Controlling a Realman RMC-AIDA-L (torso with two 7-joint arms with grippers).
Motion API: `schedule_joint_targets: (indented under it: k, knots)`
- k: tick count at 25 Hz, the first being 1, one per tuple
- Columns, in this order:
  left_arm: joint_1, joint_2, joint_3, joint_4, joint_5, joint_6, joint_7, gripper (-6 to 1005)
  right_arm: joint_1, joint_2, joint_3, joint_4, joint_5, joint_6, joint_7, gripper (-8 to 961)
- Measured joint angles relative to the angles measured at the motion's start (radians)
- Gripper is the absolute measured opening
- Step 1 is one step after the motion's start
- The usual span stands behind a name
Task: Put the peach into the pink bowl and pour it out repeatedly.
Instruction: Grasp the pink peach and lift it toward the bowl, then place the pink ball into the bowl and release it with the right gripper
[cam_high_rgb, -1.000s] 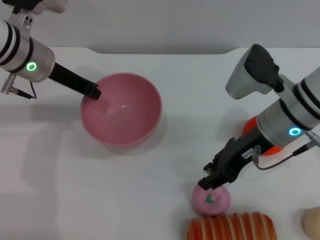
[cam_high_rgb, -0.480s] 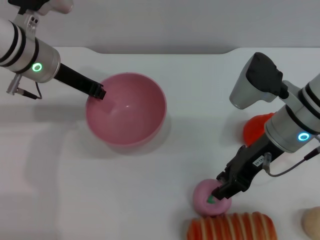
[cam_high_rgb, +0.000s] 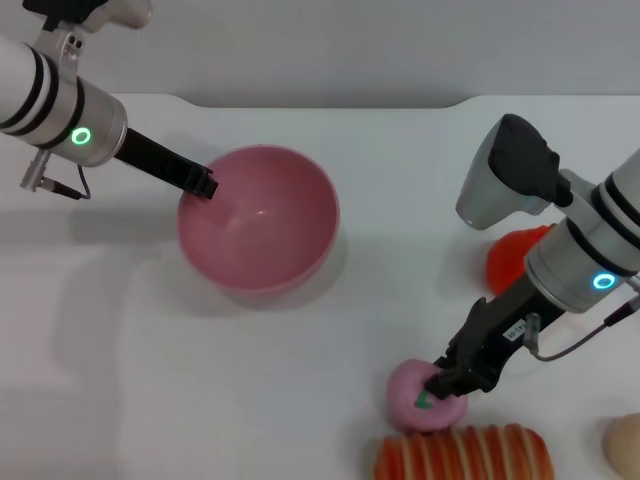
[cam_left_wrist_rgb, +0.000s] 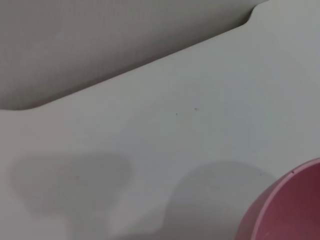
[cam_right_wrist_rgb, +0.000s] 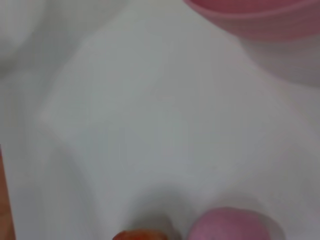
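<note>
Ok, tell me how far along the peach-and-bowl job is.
Early in a cycle. Done: the left gripper is at the rim of the pink bowl, which it holds upright and empty above the table. In hand: the right gripper is down on the peach, which lies on the table beside a striped bread-like toy. Left: lift the peach, drop it in the bowl, pour it out.

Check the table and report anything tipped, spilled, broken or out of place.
Nothing stands out. The pink bowl is held upright and empty with the left gripper at its rim; the peach lies intact on the table under the right gripper.
</note>
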Motion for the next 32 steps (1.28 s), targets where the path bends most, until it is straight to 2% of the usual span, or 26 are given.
schedule_joint_targets:
  k: [7,12,15,18,23,26,27,28,31,32]
  knots:
    - [0.0,-0.001,0.0,-0.001,0.0,-0.011,0.001,45,-0.005,0.0,0.013,-0.011,0.004,0.0,-0.015,36]
    - [-0.001,-0.003,0.001,-0.001,0.0,-0.011,0.001,45,-0.026,0.0,0.061,-0.088,0.014,-0.01,-0.014,32]
    - [-0.001,-0.004,0.001,0.0,0.0,-0.008,0.001,45,-0.069,-0.001,0.122,-0.242,0.038,-0.03,-0.011,32]
    - [-0.001,-0.006,0.001,0.002,0.0,-0.004,0.001,46,-0.114,-0.002,0.196,-0.463,0.085,-0.06,-0.001,34]
    - [-0.005,-0.012,0.001,0.003,0.0,-0.003,-0.001,45,-0.122,-0.002,0.297,-0.671,0.162,-0.09,0.004,36]
    - [-0.008,-0.019,0.001,0.003,0.0,-0.001,-0.001,45,-0.103,-0.002,0.302,-0.719,0.187,-0.09,0.004,38]
    - [-0.013,-0.035,0.001,0.006,0.0,0.0,0.0,45,-0.094,-0.002,0.296,-0.715,0.19,-0.087,0.004,38]
    - [-0.014,-0.037,0.001,0.007,0.0,0.0,0.0,45,-0.081,-0.002,0.288,-0.705,0.192,-0.084,0.002,39]
    - [-0.017,-0.042,0.001,0.009,-0.001,-0.001,-0.003,46,-0.042,-0.003,0.256,-0.632,0.195,-0.066,-0.019,40]
    - [-0.018,-0.046,-0.001,0.009,-0.001,-0.003,-0.004,46,-0.019,-0.002,0.239,-0.569,0.201,-0.04,-0.038,41]
